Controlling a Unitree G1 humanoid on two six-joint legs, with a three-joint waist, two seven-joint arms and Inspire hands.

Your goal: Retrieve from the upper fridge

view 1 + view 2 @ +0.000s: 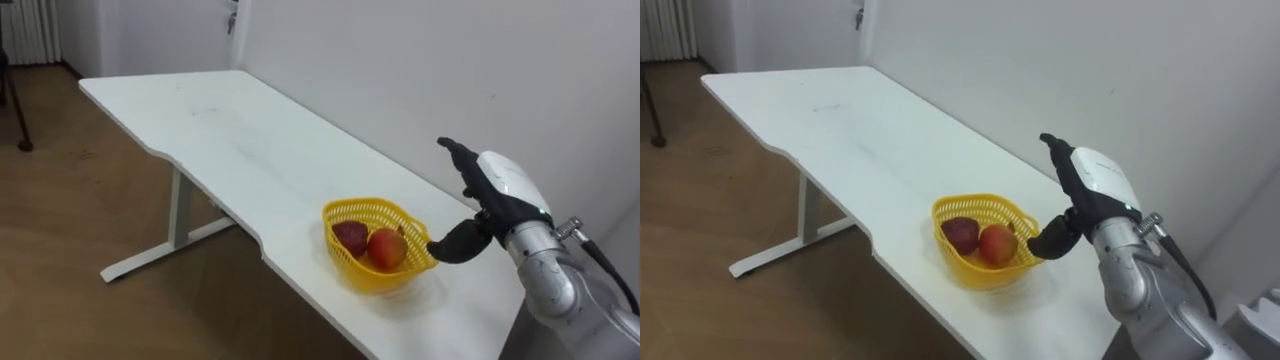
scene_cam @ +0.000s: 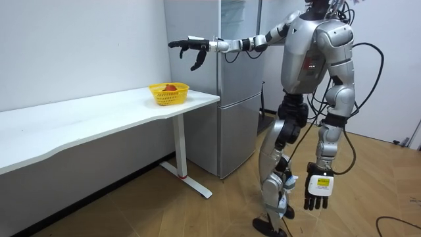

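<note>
Spanning the wall [image 1: 420, 60], white table [image 1: 250, 150] carries yellow basket [image 1: 375, 204].

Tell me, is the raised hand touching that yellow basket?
Apart. The room view shows the right hand held above the yellow basket, with a clear gap between them.

Yellow basket [image 1: 380, 278] holding two fruits [image 1: 387, 248] rests on table [image 1: 250, 140].

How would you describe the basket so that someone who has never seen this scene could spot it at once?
Find the long white table against the white wall. Near the end where the robot's right hand is raised, open, sits the basket. It is bright yellow open mesh against the white top and holds a dark red fruit and a red-orange one.
</note>
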